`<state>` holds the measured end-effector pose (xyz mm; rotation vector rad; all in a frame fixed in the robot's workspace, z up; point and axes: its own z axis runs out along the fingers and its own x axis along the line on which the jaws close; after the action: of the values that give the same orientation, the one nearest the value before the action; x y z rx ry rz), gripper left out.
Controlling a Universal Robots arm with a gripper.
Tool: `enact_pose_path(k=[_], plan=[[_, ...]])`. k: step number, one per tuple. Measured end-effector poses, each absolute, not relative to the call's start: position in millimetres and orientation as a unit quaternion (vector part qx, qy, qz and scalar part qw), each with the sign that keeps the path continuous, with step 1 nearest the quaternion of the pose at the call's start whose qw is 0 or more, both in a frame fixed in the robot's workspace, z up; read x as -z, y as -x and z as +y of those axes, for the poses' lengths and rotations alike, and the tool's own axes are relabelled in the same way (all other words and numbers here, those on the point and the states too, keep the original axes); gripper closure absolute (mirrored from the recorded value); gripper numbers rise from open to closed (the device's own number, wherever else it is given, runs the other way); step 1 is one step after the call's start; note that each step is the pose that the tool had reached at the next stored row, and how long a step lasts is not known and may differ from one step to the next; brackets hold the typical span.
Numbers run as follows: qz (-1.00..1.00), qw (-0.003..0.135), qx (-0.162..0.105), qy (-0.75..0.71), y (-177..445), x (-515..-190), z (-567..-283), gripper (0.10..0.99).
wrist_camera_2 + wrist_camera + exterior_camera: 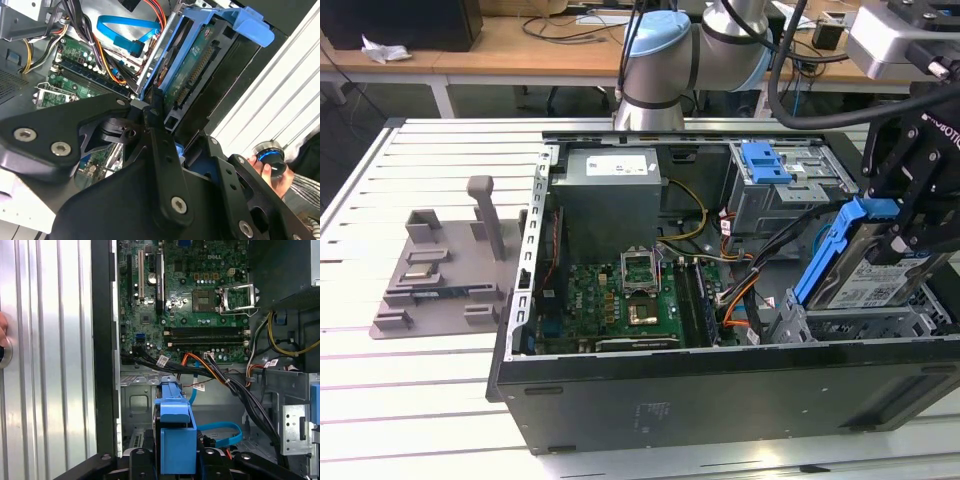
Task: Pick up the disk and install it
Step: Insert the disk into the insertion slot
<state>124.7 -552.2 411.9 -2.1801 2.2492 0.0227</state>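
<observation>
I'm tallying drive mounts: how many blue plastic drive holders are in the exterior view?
2: rails framing the tilted disk at the exterior view's right, and a bracket atop the grey drive bay. More may be hidden.

- Showing bare silvery metal under a paper-looking label — the disk (878, 278), with rails (823, 252) of smooth blue plastic.
- Looking matt black, painted metal: the computer case (720, 400).
- Gleaming as ribbed, brushed metal — the table (430, 400).
- Appearing dull grey plastic: the fixture (435, 270).

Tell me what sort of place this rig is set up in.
Probably a robotics lab or workshop: an open computer case on a slatted metal table, cluttered wooden desks behind, and the hand gripping the disk.
</observation>
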Motion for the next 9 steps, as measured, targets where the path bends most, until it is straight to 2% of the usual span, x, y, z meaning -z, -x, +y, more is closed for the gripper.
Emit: enact_pose_path(k=[9], plan=[[0.718,0.005,-0.007,0.696,-125,-401,-552,0.722]])
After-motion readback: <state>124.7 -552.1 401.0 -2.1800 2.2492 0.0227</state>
